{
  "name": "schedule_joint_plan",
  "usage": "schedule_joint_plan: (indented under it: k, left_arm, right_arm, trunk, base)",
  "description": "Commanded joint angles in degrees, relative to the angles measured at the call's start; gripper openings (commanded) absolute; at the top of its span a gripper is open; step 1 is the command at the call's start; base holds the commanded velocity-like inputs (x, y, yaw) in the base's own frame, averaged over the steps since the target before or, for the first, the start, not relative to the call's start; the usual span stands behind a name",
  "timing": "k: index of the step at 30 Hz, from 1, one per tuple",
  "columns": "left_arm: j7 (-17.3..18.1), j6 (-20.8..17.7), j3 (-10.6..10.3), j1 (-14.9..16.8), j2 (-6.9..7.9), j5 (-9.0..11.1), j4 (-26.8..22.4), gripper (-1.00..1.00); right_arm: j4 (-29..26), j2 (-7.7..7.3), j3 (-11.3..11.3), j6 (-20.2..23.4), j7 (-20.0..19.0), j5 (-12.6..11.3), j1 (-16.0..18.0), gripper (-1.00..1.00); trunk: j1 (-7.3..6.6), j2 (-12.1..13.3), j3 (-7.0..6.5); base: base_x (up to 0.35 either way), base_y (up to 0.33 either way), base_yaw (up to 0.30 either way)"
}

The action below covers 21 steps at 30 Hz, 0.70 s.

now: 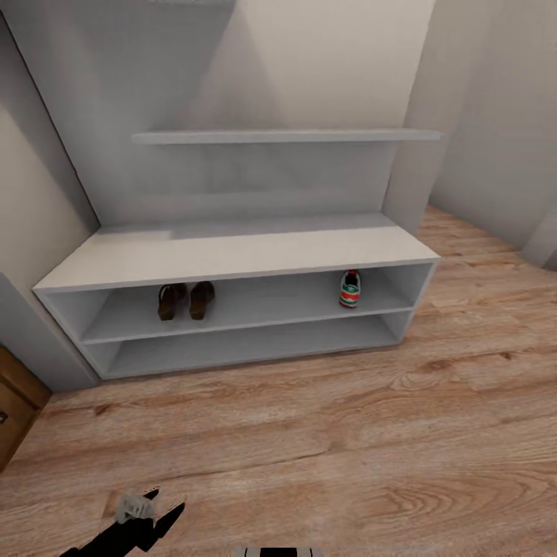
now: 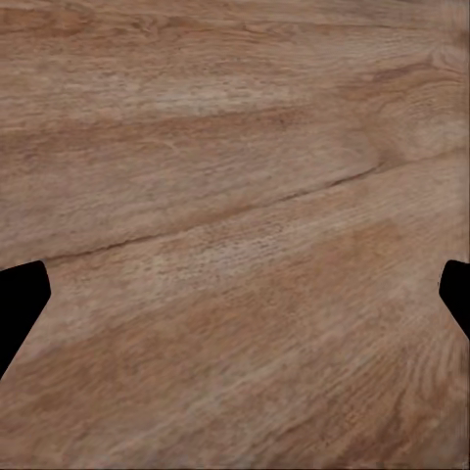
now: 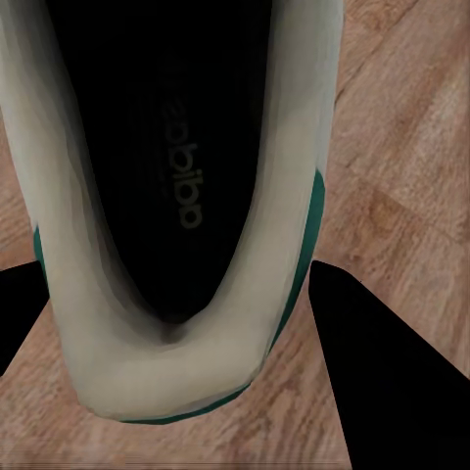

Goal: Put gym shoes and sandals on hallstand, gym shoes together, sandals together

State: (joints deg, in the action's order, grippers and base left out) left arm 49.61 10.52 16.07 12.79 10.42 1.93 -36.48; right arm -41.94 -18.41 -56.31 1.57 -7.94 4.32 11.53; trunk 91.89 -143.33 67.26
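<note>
Gym shoe (image 3: 157,196) seen from above through its opening in the right wrist view: cream-white upper with a smooth padded collar, green trim at the lower sides, and a black insole bearing pale lettering, mirrored and partly shadowed, that appears to read "adidas". The shoe sits between the two dark fingers (image 3: 367,362) of the right pincer (image 3: 181,323), which flank its rounded end closely; the pincer appears closed on the shoe, with wood-plank corridor floor (image 3: 411,176) beneath. In the head view, the second gym shoe (image 1: 350,288) stands on the upper open shelf of the hallstand (image 1: 232,251), near its right end, showing a red-orange patch, a green band and a white sole. On the same shelf, well apart to the left, the two sandals (image 1: 186,301) lie side by side, dark brown with tan footbeds. The hallstand is a pale grey bench with a flat matte top, two long open shelves, a tall back panel and a wall shelf (image 1: 286,136) above. The left wrist view shows light brown planks with grain and a seam; the fingertips (image 2: 20,308) of the left pincer (image 2: 235,304) stand wide apart at opposite edges, holding nothing.
</note>
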Motion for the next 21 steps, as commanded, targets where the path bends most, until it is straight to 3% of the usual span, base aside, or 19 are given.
schedule_joint_plan:
  k: [1,3,7,21]
  left_arm:
    - [1.1,2.1,0.9,-2.5,0.33,0.2,0.1,1.00]
    - [1.3,3.7,1.4,-4.3,0.49,0.2,0.2,1.00]
    - [1.2,4.4,1.5,-5.1,0.50,0.1,1.0,1.00]
    - [1.1,4.8,1.6,-5.5,0.45,0.3,2.9,1.00]
  right_arm:
    - [0.5,0.04,-0.3,0.1,-0.5,0.4,0.1,-1.00]
    - [0.8,0.04,-0.3,0.1,-0.6,0.4,0.1,-1.00]
    - [0.9,0.04,-0.2,0.0,-0.6,0.4,0.1,-1.00]
    - [0.3,0.05,-0.2,0.0,-0.5,0.1,0.1,-1.00]
  trunk:
    - [-0.01,0.0,0.04]
    - [-0.01,0.0,0.04]
    - [-0.01,0.0,0.04]
    - [-0.01,0.0,0.04]
  base:
    - [-0.005,-0.002,0.000]
    - [-0.002,-0.001,0.000]
    - [-0.001,0.000,0.000]
    - [-0.007,-0.038,0.000]
